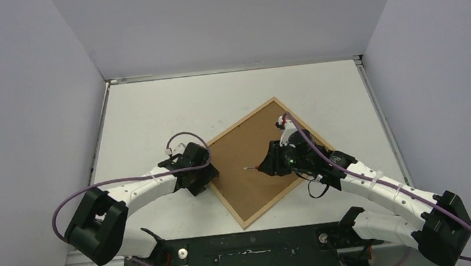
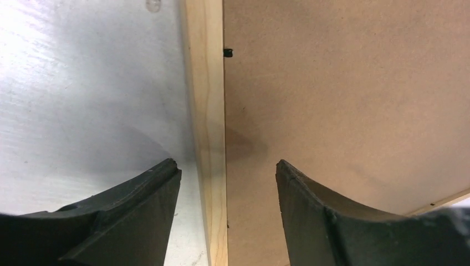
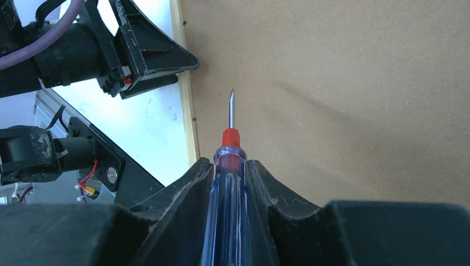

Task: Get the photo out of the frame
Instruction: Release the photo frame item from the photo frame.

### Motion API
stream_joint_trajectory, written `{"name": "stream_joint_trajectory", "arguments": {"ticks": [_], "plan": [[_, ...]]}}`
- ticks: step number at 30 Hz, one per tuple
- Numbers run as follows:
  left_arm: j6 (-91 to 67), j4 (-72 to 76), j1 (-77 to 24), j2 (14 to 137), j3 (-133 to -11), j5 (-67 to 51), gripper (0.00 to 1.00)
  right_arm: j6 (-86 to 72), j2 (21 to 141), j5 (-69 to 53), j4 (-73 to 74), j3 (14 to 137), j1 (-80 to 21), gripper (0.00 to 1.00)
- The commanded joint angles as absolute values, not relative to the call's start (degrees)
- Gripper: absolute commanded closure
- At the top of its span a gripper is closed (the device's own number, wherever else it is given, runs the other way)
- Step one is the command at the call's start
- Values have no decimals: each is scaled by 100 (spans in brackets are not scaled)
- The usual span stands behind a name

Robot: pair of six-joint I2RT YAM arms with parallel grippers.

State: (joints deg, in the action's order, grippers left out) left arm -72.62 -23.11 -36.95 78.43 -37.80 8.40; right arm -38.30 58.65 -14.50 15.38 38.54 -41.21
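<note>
The frame (image 2: 208,111) lies face down on the tabletop (image 1: 216,95), turned like a diamond in the middle of the top view, with the brown backing (image 1: 248,148) filling it and facing up.

The left end effector (image 2: 227,165) sits at the frame's left side. Its fingers are apart and straddle the wooden moulding: in the left wrist view one finger (image 2: 149,194) is at lower left over the tabletop and the other is at lower right over the backing. Whether either finger touches down cannot be told. A small black tab (image 2: 228,52) shows at the moulding's inner edge near the top of that view.

The right end effector (image 3: 229,162) is over the centre of the backing, clamped on a screwdriver (image 3: 228,188) with a clear blue handle and a red collar. The metal shaft points towards the left arm, and its tip is over the backing well in from the frame's left edge. Whether the tip touches the backing cannot be told.
</note>
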Motion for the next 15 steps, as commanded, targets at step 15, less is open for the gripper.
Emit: {"name": "stream_joint_trajectory", "arguments": {"ticks": [15], "plan": [[-5570, -2800, -3689, 8811, -4203, 949, 80, -3940, 5888, -1614, 1265, 4070, -4079, 100]]}}
